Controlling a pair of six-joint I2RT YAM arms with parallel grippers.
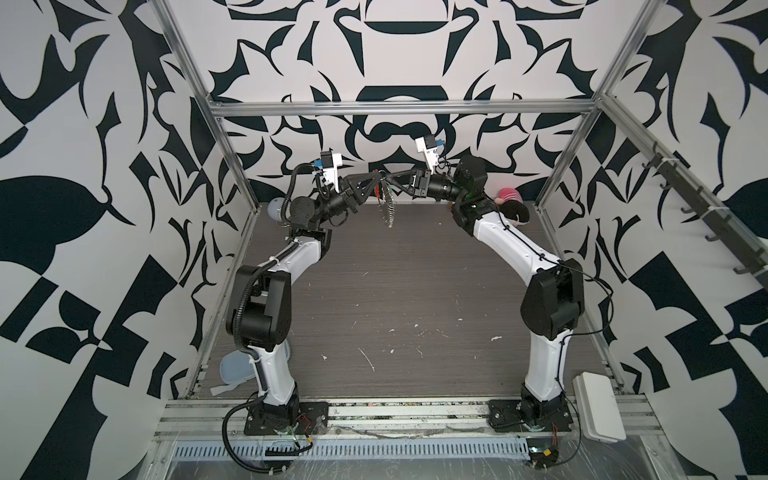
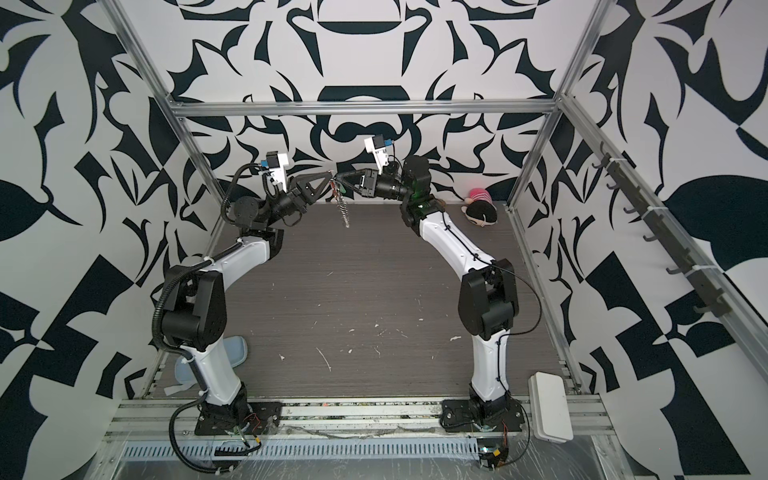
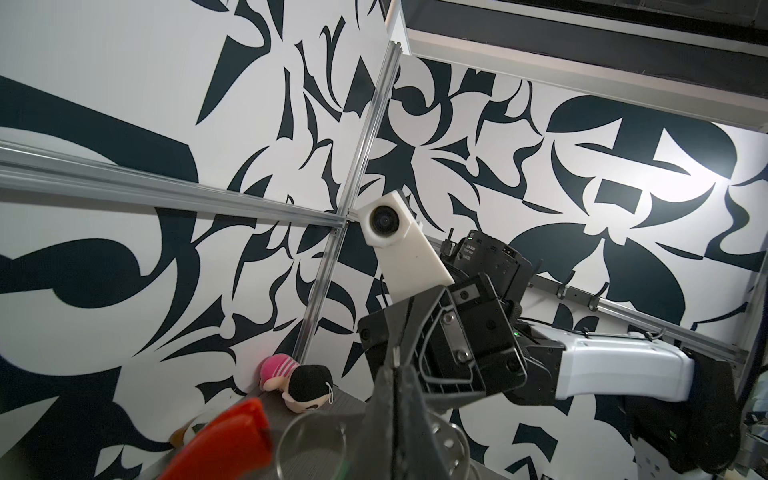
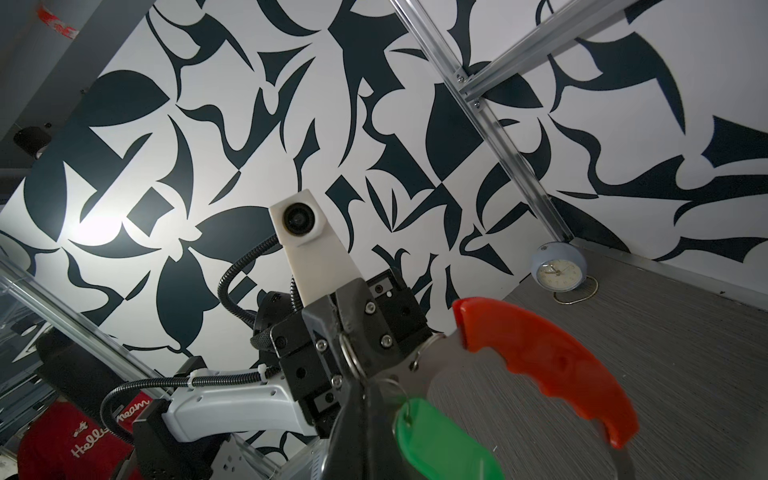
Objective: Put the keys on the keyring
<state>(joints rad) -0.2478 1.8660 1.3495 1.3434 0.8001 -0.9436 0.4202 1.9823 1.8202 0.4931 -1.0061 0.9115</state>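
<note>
Where the arms met above the far edge of the table (image 1: pixel 395 291) in both top views, the left gripper (image 1: pixel 377 180) pinched the dangling keyring (image 1: pixel 389 210). From the left wrist, its red-orange piece (image 3: pixel 224 444) loomed close. From the right wrist, the right gripper (image 4: pixel 358 399) was closed, the green key tag (image 4: pixel 444 440) just beside it; what it gripped was unclear.

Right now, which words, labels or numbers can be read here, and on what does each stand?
"Hell" and "ream": white script, partly hidden, on the red cloth, right wrist view.
Numbers on the clock dial: too small to read.
Print on the black joint, left wrist view: too small to read.
</note>
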